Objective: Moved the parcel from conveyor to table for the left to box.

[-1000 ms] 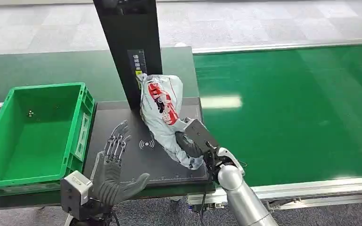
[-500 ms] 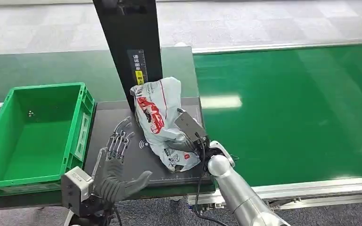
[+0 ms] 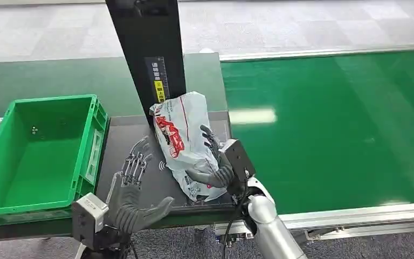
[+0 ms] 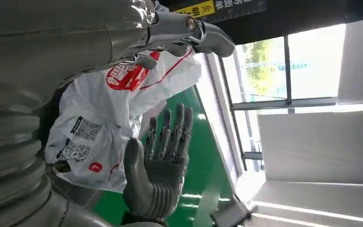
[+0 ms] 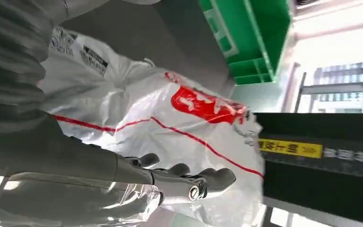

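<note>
**Parcel on the dark tabletop, right robot hand against it**

The parcel, a white plastic bag with red print, lies on the dark tabletop between the green crate and the green conveyor, its far end touching the black upright post. The right robot hand rests against the parcel's near right side, fingers spread loosely over the plastic; whether it truly grips the bag cannot be told. In the right wrist view the fingers lie along the bag's surface. The left robot hand hovers over the tabletop's near edge, just beside the parcel, palm raised, fingers spread apart and holding nothing. The crate stands left of the tabletop.
</note>
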Available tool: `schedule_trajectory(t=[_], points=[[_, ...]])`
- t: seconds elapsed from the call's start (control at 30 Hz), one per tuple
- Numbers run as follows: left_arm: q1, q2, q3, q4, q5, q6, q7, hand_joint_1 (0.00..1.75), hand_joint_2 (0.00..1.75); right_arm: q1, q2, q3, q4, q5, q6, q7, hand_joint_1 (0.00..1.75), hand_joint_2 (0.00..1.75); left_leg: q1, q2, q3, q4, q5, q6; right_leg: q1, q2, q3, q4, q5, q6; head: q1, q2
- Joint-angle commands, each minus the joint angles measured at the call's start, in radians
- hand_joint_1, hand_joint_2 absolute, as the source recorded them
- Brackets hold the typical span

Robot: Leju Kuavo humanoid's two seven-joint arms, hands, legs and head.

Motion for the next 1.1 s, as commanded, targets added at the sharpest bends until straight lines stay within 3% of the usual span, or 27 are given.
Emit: schedule_trajectory(t=[0.03, 0.37, 0.7, 0.83, 1.1], points=[[0.008, -0.007, 0.028, 0.011, -0.023, -0.006, 0.011, 0.0, 1.75, 0.215, -0.023, -0.045, -0.28, -0.05, 0.015, -0.006, 0.0, 1.75, 0.0, -0.004, 0.001, -0.002, 0.0, 0.0, 0.0, -0.003, 0.003, -0.002, -0.001, -0.001, 0.0, 0.0], [0.004, -0.011, 0.007, 0.06, -0.209, 0.074, 0.05, 0.0, 1.75, 0.327, 0.001, -0.144, -0.422, -0.064, -0.008, -0.035, 0.0, 1.75, -0.001, -0.004, 0.001, -0.002, 0.001, 0.0, 0.0, -0.003, 0.002, -0.002, -0.001, -0.001, 0.0, 0.0], [-0.033, -0.016, 0.004, 0.123, -0.304, 0.048, 0.091, 0.0, 1.75, 0.386, 0.004, -0.194, -0.5, -0.03, -0.032, -0.046, 0.0, 1.75, -0.001, -0.003, 0.002, -0.002, 0.001, 0.0, -0.001, -0.002, 0.002, -0.002, 0.0, -0.001, 0.0, 0.0], [-0.087, -0.018, 0.002, 0.214, -0.418, 0.049, 0.118, 0.0, 1.75, 0.412, 0.009, -0.221, -0.517, -0.028, -0.032, -0.045, 0.0, 1.75, -0.001, -0.006, 0.002, -0.002, 0.002, 0.0, -0.001, -0.005, 0.003, -0.002, 0.0, -0.001, 0.0, 0.0], [-0.31, -0.032, -0.074, 0.473, -0.655, 0.082, 0.174, 0.0, 1.75, 0.414, 0.011, -0.219, -0.524, -0.027, 0.007, -0.058, 0.0, 1.75, -0.001, -0.006, 0.001, -0.002, 0.003, 0.0, -0.001, -0.006, 0.003, -0.002, 0.001, -0.001, 0.0, 0.0]])
